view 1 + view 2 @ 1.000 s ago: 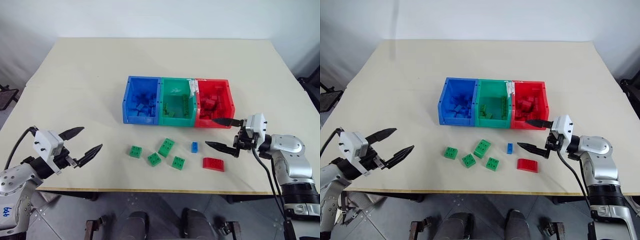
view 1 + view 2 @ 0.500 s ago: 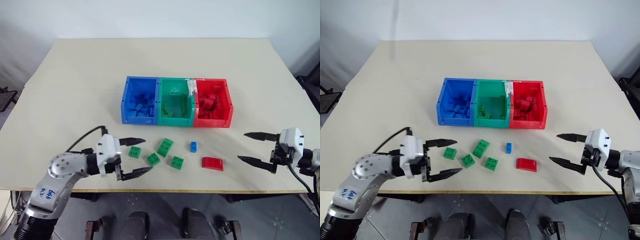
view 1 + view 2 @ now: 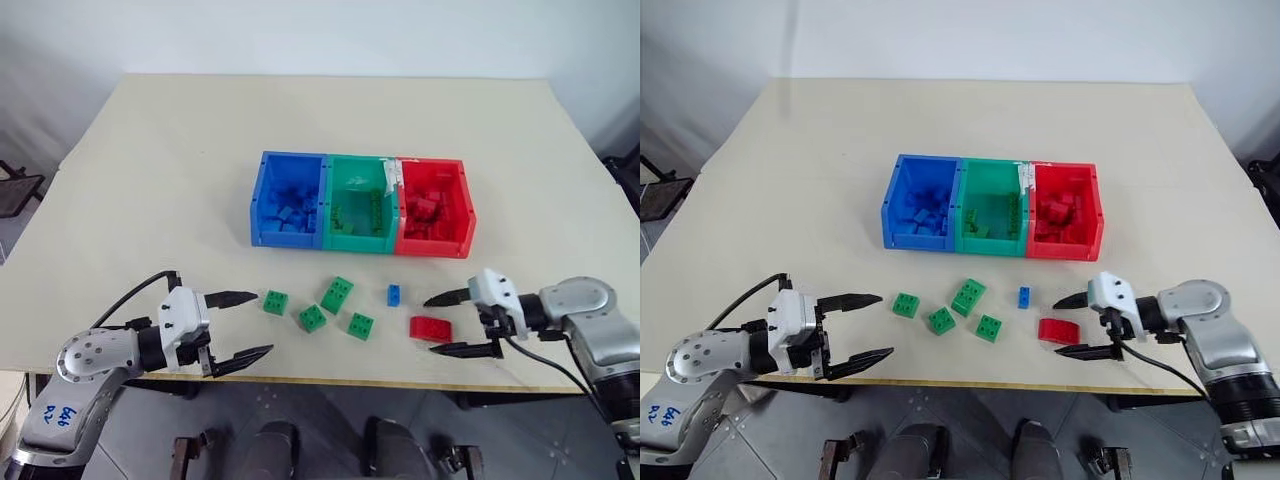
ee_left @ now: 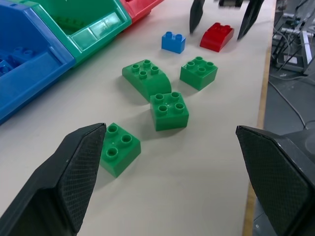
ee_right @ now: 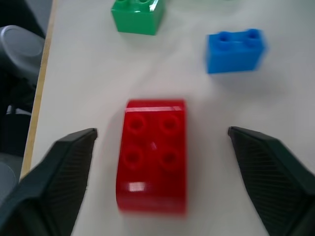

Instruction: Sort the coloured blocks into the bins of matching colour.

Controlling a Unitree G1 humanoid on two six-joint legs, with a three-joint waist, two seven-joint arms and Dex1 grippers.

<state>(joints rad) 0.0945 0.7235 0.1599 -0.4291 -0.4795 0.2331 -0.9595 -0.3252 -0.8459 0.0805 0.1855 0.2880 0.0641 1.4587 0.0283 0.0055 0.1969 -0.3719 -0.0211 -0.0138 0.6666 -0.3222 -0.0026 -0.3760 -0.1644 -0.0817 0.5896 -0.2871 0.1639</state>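
Both arms have moved since a second ago. My right gripper [image 3: 456,323] was up by the red bin [image 3: 436,243]; it has come down to the red block [image 3: 430,327], with one black finger on each side of it, and I see no touch yet. Its claw is wide open and holds nothing. My left gripper [image 3: 236,327] has swung in toward the green blocks, and it stands just beside the nearest small green block [image 3: 274,302]. Its claw is wide open too, and empty. None of the loose blocks has moved.

The three bins are joined in a row on the tan table [image 3: 180,150]. The blue bin [image 3: 286,232] has a heap of blue blocks in it. The green bin [image 3: 358,240], next to it, has green blocks in it. The red bin has red blocks in it.

In front of the green bin lie four loose green blocks. One is longer with a curved end [image 4: 146,78]. The other three are small squares with four round studs each. The tiny blue block [image 3: 394,294] has two studs and lies in front of the red bin. The red block is flat, shiny and rounded at one end, with four studs, and it lies near the table's front edge.
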